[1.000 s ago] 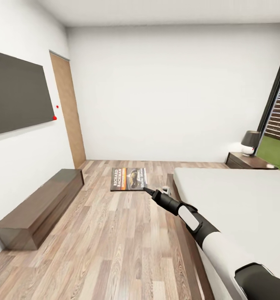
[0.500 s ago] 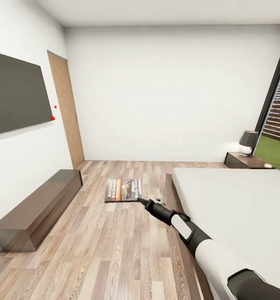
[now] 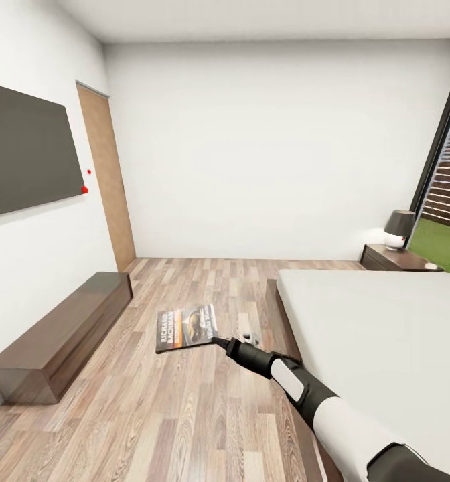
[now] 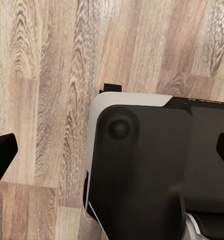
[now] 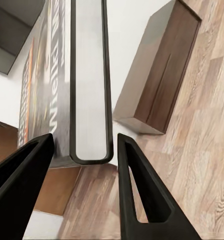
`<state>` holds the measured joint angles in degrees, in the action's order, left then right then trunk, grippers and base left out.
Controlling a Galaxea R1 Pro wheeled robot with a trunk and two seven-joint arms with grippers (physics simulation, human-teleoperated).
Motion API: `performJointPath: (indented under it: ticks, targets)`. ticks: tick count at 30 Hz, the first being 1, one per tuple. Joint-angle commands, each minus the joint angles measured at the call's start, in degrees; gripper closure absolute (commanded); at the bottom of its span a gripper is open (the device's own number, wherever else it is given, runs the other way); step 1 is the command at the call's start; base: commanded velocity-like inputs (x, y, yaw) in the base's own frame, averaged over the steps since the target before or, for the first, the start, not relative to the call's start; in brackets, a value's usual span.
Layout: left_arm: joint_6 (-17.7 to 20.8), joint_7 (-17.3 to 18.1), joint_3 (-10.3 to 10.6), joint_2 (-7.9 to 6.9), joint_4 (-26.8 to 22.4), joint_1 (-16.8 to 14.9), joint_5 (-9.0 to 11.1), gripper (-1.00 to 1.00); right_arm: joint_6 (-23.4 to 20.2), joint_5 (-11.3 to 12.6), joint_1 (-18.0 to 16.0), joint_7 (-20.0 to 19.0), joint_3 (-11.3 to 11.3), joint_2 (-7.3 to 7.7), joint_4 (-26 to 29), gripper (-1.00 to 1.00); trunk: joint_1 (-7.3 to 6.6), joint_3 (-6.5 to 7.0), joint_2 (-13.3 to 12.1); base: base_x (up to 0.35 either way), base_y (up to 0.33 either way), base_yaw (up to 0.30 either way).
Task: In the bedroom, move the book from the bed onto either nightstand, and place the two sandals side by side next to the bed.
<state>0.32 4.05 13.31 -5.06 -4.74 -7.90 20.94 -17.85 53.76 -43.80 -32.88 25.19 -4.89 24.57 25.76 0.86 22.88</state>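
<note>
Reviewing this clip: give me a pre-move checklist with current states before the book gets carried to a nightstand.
1. Dark "RICHARD" paperback book sits between the right gripper jaws: ok.
2. Jaws firmly clamped on the book: cannot tell; the right wrist view shows gaps beside the book's edge.
3. Book clear of the wood-plank floor: cannot tell.
4. Dark brown nightstand in sight beyond the grey-mattress bed: ok.
5. Free space on the nightstand top beside the black-shaded lamp: ok.
6. Left gripper open and holding nothing: ok.
</note>
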Motion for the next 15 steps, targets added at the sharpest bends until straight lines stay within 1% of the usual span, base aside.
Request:
performJointPath:
  ticks: [1,4,5,9,10,11,13,15]
  targets:
    - [0.03,0.16,0.47,-0.03,0.0,-0.01,0.6,-1.0,-0.3,0.68,0.38,-0.9,0.53,0.1,-0.23,1.0,0.02,-0.02,0.04,0.0,0.0,0.0]
    - [0.03,0.16,0.48,0.01,0.0,-0.01,0.6,-1.0,-0.26,0.62,1.64,-3.45,1.46,0.3,-1.37,1.0,0.02,-0.02,0.04,0.0,0.0,0.0]
    - [0.03,0.16,0.47,0.03,0.0,-0.01,0.6,-1.0,-0.16,0.56,2.2,-5.03,1.85,0.38,-2.26,1.0,0.02,-0.02,0.04,0.0,0.0,0.0]
    - [-0.01,0.16,0.44,0.04,0.0,-0.01,0.6,-1.0,-0.06,-0.08,2.82,-7.48,2.52,0.5,-3.43,1.0,0.02,-0.02,0.04,0.0,0.0,0.0]
    - [-0.02,0.16,0.43,0.04,0.0,-0.01,0.6,-1.0,-0.05,-0.57,2.91,-7.95,2.67,0.52,-3.6,1.0,0.02,-0.02,0.04,0.0,0.0,0.0]
    - [-0.04,0.16,0.44,0.05,0.0,-0.01,0.6,-1.0,0.0,-1.87,3.04,-8.68,2.93,0.49,-3.87,1.0,0.02,-0.02,0.04,0.0,0.0,0.0]
    - [-0.05,0.16,0.42,0.04,0.0,-0.01,0.6,-1.0,0.07,-3.59,3.21,-9.33,3.14,0.46,-4.18,1.0,0.02,-0.02,0.04,0.0,0.0,0.0]
    - [-0.07,0.16,0.42,0.02,0.0,-0.01,0.6,-1.0,0.11,-4.3,3.45,-9.73,3.23,0.46,-4.48,1.0,0.02,-0.02,0.04,0.0,0.0,0.0]
